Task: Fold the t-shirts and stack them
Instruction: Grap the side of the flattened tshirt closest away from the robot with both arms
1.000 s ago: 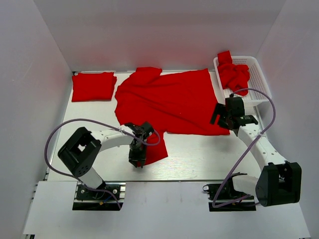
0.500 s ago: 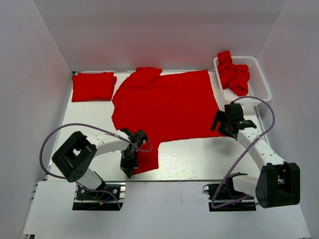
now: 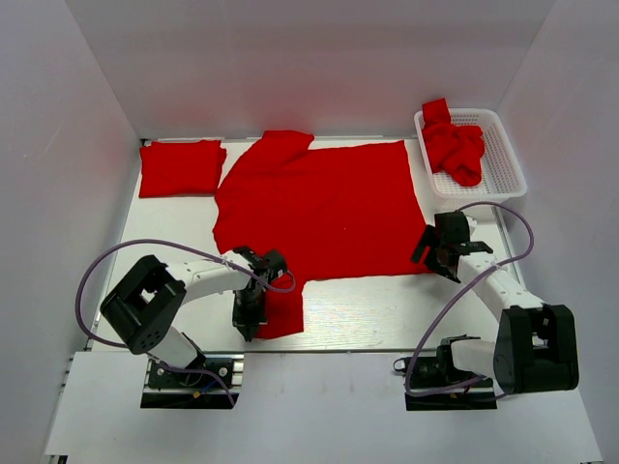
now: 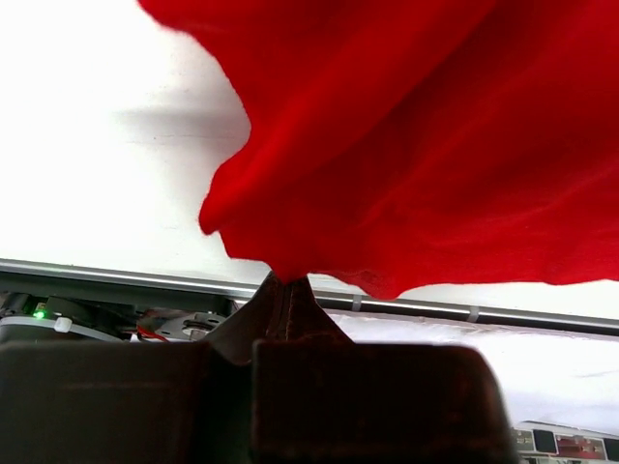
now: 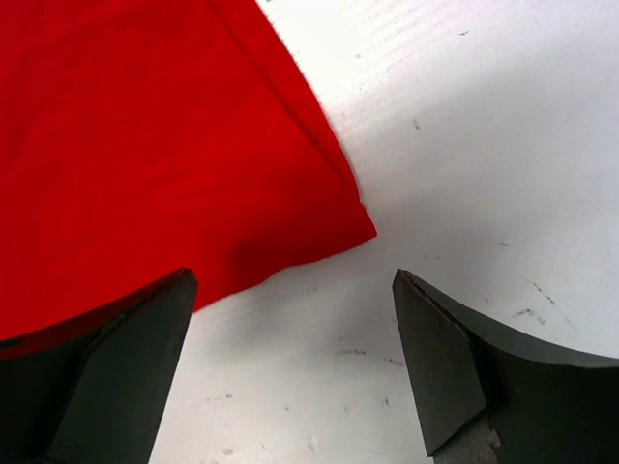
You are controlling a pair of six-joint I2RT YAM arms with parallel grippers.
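From my top view, the spread t-shirt (image 3: 319, 208) lies across the middle of the table (image 3: 387, 309). The folded t-shirt (image 3: 182, 166) sits apart at upper left. The basket (image 3: 498, 155) stands at upper right, with crumpled t-shirts (image 3: 455, 150) inside. The left gripper (image 3: 249, 324) is on the spread t-shirt's lower-left sleeve, and the right gripper (image 3: 432, 259) straddles its lower-right corner.

No legible text, labels or numbers anywhere.

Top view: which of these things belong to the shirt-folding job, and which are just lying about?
Job: spread t-shirt; folded t-shirt; crumpled t-shirts in the white basket; left fingers, pinching the spread t-shirt's sleeve; right fingers, open beside its corner.
Lying about: white basket; table.
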